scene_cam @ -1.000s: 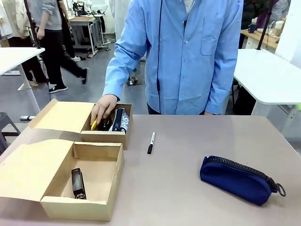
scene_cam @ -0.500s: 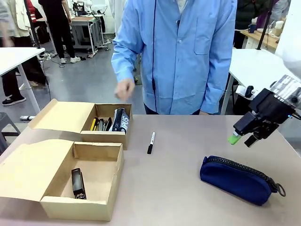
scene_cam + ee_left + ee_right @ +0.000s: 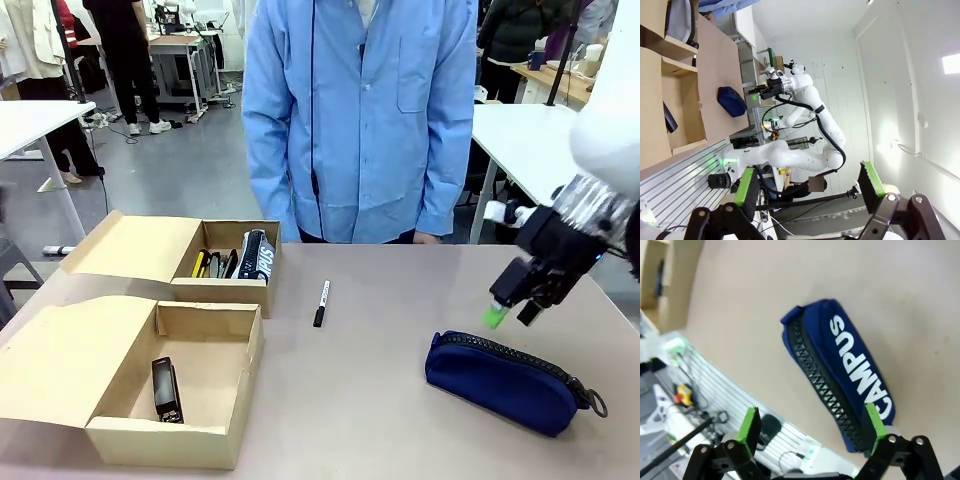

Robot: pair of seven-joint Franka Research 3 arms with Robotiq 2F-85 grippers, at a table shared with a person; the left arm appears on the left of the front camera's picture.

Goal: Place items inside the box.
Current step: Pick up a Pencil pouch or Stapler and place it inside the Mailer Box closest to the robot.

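Note:
A navy zip pouch [image 3: 505, 380] with white lettering lies on the table at the right; the right wrist view looks down on the pouch [image 3: 840, 365]. My right gripper [image 3: 511, 315] hangs open well above the pouch, and in its own view the right gripper [image 3: 811, 424] holds nothing. A black marker pen [image 3: 320, 302] lies mid-table. The near box [image 3: 215, 440] holds a black stapler [image 3: 166, 390]. The far box [image 3: 225, 290] holds a yellow utility knife [image 3: 200, 263] and dark items. My left gripper [image 3: 809, 185] is open and off the table.
A person in a blue shirt [image 3: 370, 120] stands at the table's far edge, hands away from the boxes. Both boxes have their flaps folded out to the left. Bare tabletop lies between the pen and the pouch.
The person's hand has left the far box and drawn back. My right arm has come in from the right and dropped lower toward the navy pouch.

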